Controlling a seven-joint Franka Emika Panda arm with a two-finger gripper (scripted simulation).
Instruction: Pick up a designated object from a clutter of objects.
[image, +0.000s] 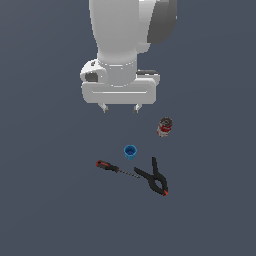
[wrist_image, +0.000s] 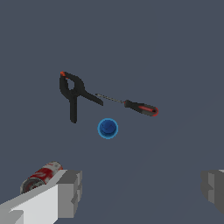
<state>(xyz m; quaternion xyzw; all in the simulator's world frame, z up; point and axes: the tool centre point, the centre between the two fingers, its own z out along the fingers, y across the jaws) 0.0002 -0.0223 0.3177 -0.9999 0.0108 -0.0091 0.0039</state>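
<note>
Gripper (image: 120, 108): being held spread and empty above the clutter, apparently for approach. Blue cup (image: 130, 152): being left upright between can (image: 164, 127), screwdriver (image: 114, 168) and clamp (image: 154, 177).

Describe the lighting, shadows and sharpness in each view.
Exterior view: flat, even light, no cast shadows under the cup or clamp; can label blurry. Wrist view: equally shadowless, no glare; the gripper fingers cut by the frame edge.
</note>
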